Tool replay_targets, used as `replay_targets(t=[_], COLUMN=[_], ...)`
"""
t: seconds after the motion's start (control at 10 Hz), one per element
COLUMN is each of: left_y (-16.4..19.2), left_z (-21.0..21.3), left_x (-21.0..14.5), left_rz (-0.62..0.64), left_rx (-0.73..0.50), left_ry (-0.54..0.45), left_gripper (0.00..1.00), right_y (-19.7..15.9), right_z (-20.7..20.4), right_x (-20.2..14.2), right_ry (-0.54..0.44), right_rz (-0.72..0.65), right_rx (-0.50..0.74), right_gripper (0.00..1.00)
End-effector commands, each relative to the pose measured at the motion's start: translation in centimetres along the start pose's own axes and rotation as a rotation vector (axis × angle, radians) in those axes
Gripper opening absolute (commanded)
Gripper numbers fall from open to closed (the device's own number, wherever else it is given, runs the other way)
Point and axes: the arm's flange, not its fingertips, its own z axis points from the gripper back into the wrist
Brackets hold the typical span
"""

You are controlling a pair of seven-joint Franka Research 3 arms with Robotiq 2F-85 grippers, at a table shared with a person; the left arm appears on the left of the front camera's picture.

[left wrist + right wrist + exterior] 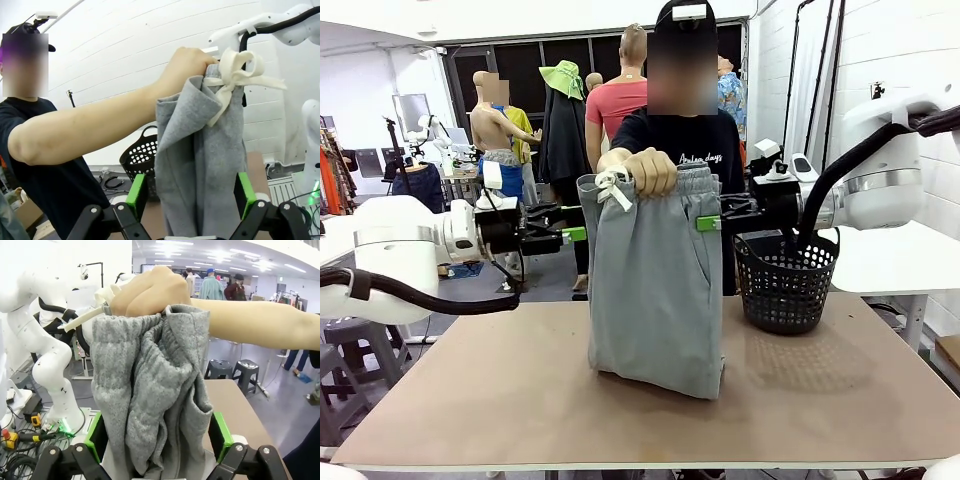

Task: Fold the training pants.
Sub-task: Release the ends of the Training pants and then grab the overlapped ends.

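front view, hand [652, 170] holding up training pants [655, 290]

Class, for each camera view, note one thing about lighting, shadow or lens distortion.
Front view: the basket throws a mesh shadow on the table. Left wrist view: wall lines bow, wide-angle. Right wrist view: the training pants sharp, ceiling lights glaring.

table [470, 400] | on it: black mesh basket [785, 285] (right side); training pants [655, 300] bottom
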Motion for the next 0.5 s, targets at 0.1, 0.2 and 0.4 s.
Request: replay_targets(t=[0.1, 0.2, 0.4], left_y=[0.34, 0.11, -0.11], left_z=[-1.23, -1.53, -1.83], left_x=[-0.25, -0.23, -0.25], left_rz=[0.018, 0.040, 0.050], left_rx=[-0.007, -0.056, -0.076], left_ry=[-0.022, -0.037, -0.028], left_gripper=[0.91, 0.91, 0.91], right_y=[0.44, 0.50, 0.48], right_z=[-0.99, -1.12, -1.25], right_x=[0.05, 0.05, -0.07], right_ry=[0.007, 0.012, 0.015], right_rz=[-0.034, -0.037, -0.038], right_rx=[-0.023, -0.025, -0.028], right_gripper=[1.00, 1.00, 1.00])
